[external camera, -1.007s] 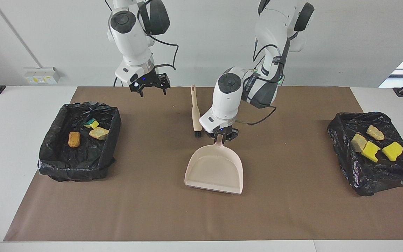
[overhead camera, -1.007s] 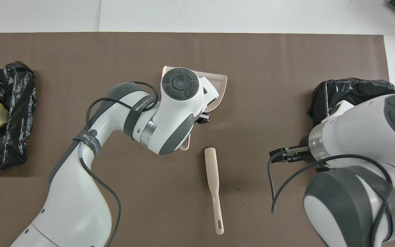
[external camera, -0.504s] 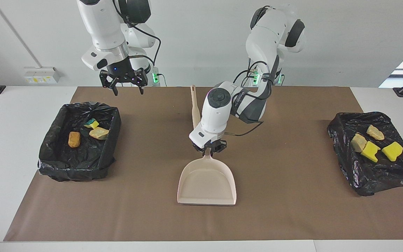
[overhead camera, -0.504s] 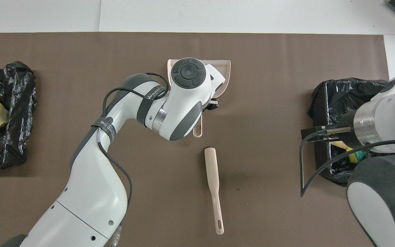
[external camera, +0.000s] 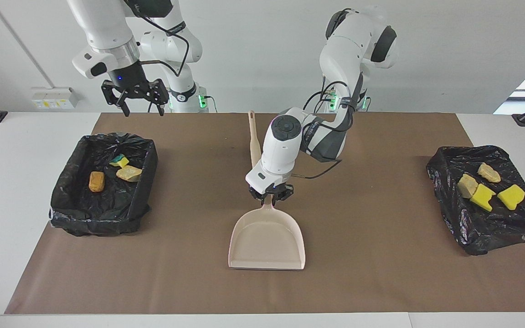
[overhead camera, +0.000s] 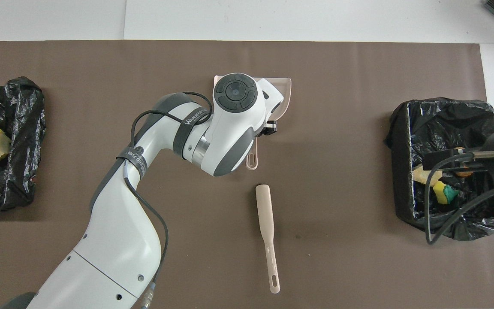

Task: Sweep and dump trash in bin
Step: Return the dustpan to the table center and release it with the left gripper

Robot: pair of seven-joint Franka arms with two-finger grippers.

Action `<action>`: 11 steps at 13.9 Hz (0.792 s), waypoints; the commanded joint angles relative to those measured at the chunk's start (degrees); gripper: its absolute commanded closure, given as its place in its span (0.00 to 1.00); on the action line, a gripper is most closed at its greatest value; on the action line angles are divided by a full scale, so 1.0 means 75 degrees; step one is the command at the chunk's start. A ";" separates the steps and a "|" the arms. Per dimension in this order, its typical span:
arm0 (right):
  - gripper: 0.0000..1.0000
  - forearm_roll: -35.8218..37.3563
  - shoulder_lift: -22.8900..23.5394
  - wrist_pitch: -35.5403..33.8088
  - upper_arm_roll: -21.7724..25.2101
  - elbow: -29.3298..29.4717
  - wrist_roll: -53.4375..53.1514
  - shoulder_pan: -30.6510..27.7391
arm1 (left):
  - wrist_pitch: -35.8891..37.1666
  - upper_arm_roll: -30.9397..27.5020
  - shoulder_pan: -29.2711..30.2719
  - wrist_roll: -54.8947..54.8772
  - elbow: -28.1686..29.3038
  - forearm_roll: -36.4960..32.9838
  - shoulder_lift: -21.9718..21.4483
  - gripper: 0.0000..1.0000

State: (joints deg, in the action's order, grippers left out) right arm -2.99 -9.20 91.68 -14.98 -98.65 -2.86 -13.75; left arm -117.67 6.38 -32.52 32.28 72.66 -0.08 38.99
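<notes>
broadly, the brown mat (external camera: pixel 381 282) covers most of the surface (external camera: pixel 30 132), and everything sits on it. two black-lined bins stand at its ends: the bin at the right arm's end (external camera: pixel 103 182) holds three pieces of trash (external camera: pixel 96 181), an orange-brown lump, a tan lump and a yellow-green sponge; the bin at the left arm's end (external camera: pixel 486 200) holds four more, yellow sponges and beige lumps (external camera: pixel 511 196).

the left arm reaches out over the middle of the mat, and the left hand (external camera: pixel 271 194) sits at the handle of the pale pink dustpan (external camera: pixel 267 241). the pan lies flat on the mat with nothing in it, well apart from both bins. whether its fingers grip the handle or have let go i cannot tell.

the right hand (external camera: pixel 139 98) hangs high in the air with its fingers spread wide and nothing between them, at the right arm's bin, well clear of the trash inside.

the beige-handled brush (overhead camera: pixel 266 231) lies on the mat between the dustpan and the robots, touched by neither hand.
</notes>
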 commanded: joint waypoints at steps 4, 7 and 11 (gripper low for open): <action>0.00 0.0023 0.0066 -0.0177 0.0086 0.0181 0.0159 -0.0018 | 0.0208 -0.0136 0.0198 0.0021 0.0936 0.0127 -0.1373 0.00; 0.00 0.0129 0.0101 -0.0655 0.0273 0.0658 0.0182 -0.0077 | 0.0313 -0.0136 0.0818 -0.0027 0.2319 0.0116 -0.2698 0.00; 0.00 0.0175 0.0148 -0.0939 0.0962 0.0978 0.0660 0.0109 | 0.1130 -0.0124 0.2141 -0.2303 0.3307 0.0116 -0.4363 0.00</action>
State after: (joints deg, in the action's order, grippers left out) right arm -2.83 -9.12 85.64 -10.45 -92.79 -1.57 -13.74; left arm -111.81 5.10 -20.66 23.35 90.25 -0.08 14.45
